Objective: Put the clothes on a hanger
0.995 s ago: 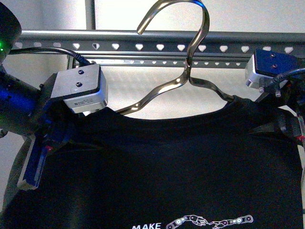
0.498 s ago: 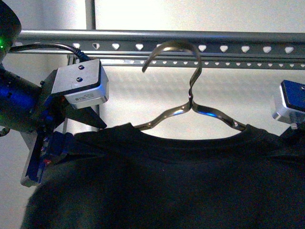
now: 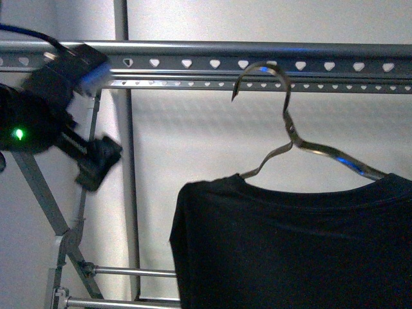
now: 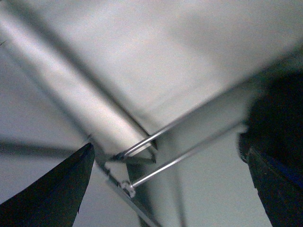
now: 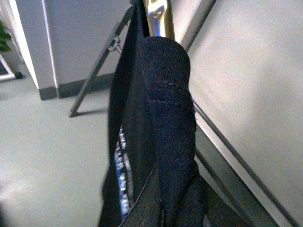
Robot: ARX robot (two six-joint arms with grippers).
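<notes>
Since half a second before, the left claw [image 4: 165, 144] had let go of the shirt's [image 3: 290, 251] left shoulder and swung up and off to the left. In the front view it showed as a blurred dark shape well apart from the cloth. Its wrist view showed both fingers [image 4: 52, 189] spread wide, with nothing between them but blurred rods of the rack [image 3: 322, 49]. The shirt and its coat hanger [image 3: 322, 153] had shifted right, and the right arm had gone out of the front view altogether.

The shirt hung on the coat hanger right of centre, below the punched rail [image 3: 193, 63], its left shoulder free. The hook [image 3: 261, 69] stood at the height of the rail and overlapped it in the front view. Whether it sat over the rail or only in front of it could not be told. The right wrist view looked close along the shirt's right shoulder, with a bit of shiny metal above it. The right claw's fingers could not be picked out against the dark cloth, so whether it gripped or had opened could not be told.

Judged from this, the task was near its end. With one claw off, the load rested on the hook, on the right claw, or on both. If the hook was not seated, the shirt could tip or slide once the right side let go.
</notes>
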